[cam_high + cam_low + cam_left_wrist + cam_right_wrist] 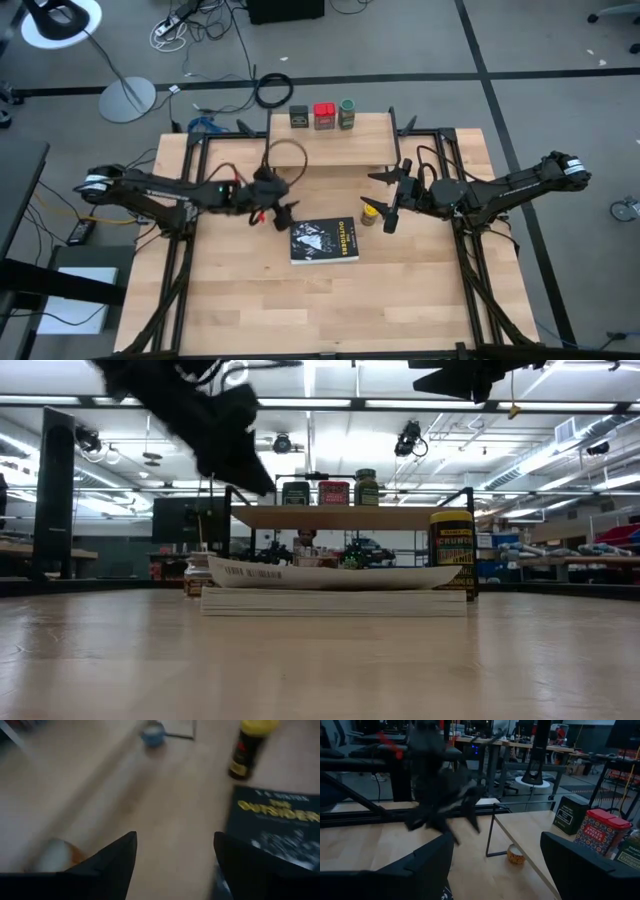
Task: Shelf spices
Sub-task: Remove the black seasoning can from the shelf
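Observation:
The shelf (330,140) stands at the table's far edge. On it stand the dark green-black tin (299,117), the red tin (324,116) and the green-topped jar (347,113), also seen in the right wrist view (569,815) (601,831). The yellow-topped jar (369,213) stands upright on the table by the book's right far corner (250,747). The pale little jar (515,854) sits on the table left of the book (197,576). My left gripper (284,213) (172,837) hovers open near it. My right gripper (385,199) (497,837) is open above the yellow-topped jar.
A flat black book (323,240) lies mid-table between the two grippers. The shelf's thin black legs (490,832) stand near the pale jar. Black frame rails (185,200) run along the table's left and right sides. Bare wood lies on the near half of the table (330,310).

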You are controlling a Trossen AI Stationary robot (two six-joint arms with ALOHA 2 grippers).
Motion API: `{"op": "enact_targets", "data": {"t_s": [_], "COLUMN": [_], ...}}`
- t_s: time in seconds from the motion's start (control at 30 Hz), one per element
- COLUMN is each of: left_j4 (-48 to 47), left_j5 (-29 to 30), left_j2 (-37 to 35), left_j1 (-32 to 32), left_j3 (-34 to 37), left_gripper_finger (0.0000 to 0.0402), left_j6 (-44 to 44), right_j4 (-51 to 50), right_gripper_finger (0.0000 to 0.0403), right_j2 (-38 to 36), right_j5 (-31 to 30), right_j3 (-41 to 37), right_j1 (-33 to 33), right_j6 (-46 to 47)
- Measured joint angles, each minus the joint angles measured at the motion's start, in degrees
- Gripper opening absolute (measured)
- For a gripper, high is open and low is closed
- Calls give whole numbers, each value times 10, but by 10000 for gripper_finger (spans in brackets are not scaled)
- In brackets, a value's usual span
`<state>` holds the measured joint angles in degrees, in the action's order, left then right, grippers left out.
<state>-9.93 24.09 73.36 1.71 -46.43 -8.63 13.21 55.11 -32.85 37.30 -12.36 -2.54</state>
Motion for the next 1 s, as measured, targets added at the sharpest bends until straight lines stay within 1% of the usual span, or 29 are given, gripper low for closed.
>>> {"op": "enact_targets", "data": {"t_s": [0.1,0.27,0.3,0.37,0.5,0.63,0.8,1.0], "left_j4": [-80,-159,-170,-184,-192,-193,-200,-204], "left_j5": [1,9,3,-30,-92,-139,-180,-181], "left_j2": [0,0,1,1,17,61,130,178], "left_j1": [30,93,111,153,235,295,335,356], "left_j3": [-83,-207,-227,-257,-287,-303,-334,-382], "left_gripper_finger": [271,293,300,316,342,353,353,353], "left_j6": [61,177,196,223,260,294,313,337], "right_j4": [0,0,0,0,0,1,9,9], "right_gripper_finger": [297,297,297,297,297,297,297,297], "right_j2": [0,0,0,0,0,0,0,0], "right_j5": [0,11,11,11,14,17,26,26], "right_j3": [0,0,0,0,0,0,0,0], "right_j1": [0,0,0,0,0,0,0,-4], "right_j6": [0,-1,0,0,0,0,2,5]}}
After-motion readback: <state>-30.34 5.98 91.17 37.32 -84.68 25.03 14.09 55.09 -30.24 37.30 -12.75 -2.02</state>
